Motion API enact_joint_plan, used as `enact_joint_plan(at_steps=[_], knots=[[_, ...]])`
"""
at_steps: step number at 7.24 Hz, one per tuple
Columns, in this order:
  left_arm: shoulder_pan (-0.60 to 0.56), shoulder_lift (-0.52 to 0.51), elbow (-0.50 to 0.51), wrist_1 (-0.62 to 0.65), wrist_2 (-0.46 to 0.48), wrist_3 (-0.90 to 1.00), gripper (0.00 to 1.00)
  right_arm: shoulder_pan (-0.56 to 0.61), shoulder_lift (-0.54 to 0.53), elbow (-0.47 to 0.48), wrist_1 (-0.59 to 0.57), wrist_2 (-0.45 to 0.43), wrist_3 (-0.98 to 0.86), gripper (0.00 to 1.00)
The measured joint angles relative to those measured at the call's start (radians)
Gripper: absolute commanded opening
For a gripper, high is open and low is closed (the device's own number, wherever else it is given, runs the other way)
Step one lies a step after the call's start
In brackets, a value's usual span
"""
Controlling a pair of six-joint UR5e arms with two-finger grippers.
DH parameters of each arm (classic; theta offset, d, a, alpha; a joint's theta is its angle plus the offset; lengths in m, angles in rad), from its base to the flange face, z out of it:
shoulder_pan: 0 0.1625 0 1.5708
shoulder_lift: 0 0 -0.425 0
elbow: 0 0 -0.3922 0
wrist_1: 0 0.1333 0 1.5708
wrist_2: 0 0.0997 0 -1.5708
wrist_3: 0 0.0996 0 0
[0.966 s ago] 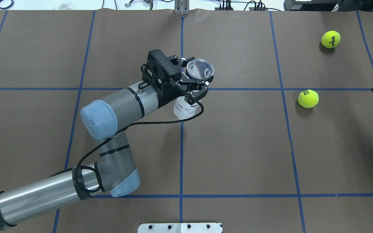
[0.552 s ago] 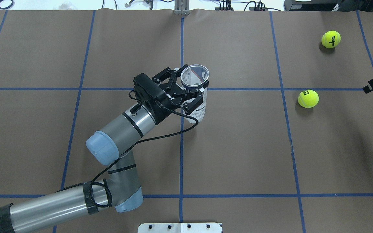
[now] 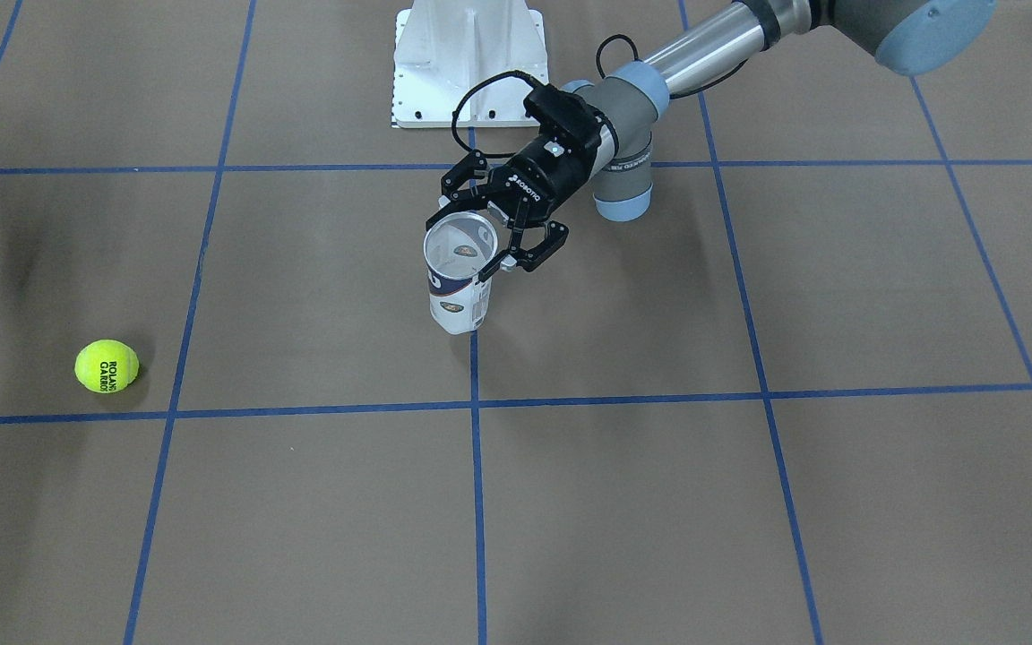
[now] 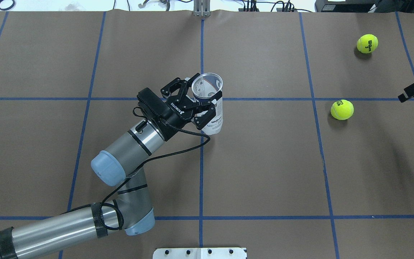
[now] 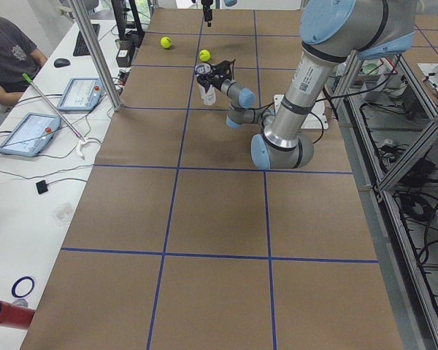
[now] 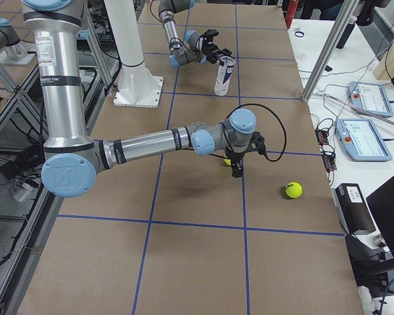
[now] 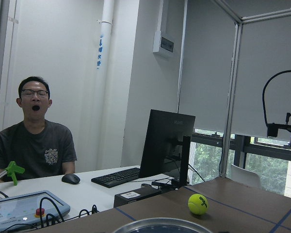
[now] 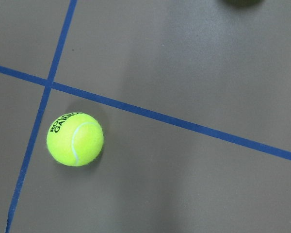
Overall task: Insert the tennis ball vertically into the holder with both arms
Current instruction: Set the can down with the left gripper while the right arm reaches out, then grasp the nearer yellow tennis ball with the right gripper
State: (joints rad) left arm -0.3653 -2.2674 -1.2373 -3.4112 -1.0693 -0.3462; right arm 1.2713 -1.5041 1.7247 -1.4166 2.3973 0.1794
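Wilson-labelled holder (image 4: 217,111) farther left than before

Table (image 4: 264,172): brown, blue tape grid. Tennis ball (image 4: 342,109): yellow-green, black ROLAND GARROS print. Other ball (image 4: 367,43): same yellow-green, black Wilson 3 print. Holder (image 3: 455,305): clear, white and navy label, silver rim. Left arm (image 4: 140,142): grey and silver, light-blue caps. Left gripper (image 4: 201,98): black. Pedestal base (image 3: 467,63): white.
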Motion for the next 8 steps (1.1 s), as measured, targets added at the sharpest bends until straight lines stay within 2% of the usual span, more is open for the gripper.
enact_joint_plan(at_steps=[2,5,8], knots=[[0.014,0.013,0.019,-0.055,0.002,0.031,0.62,-0.002,-0.001,-0.001,0.024,-0.001,0.002,0.99],[0.027,0.015,0.039,-0.073,0.002,0.038,0.62,-0.016,-0.009,-0.004,0.054,-0.008,0.011,0.99],[0.035,0.012,0.049,-0.074,0.003,0.038,0.62,-0.104,0.021,-0.003,0.059,-0.061,0.191,0.99]])
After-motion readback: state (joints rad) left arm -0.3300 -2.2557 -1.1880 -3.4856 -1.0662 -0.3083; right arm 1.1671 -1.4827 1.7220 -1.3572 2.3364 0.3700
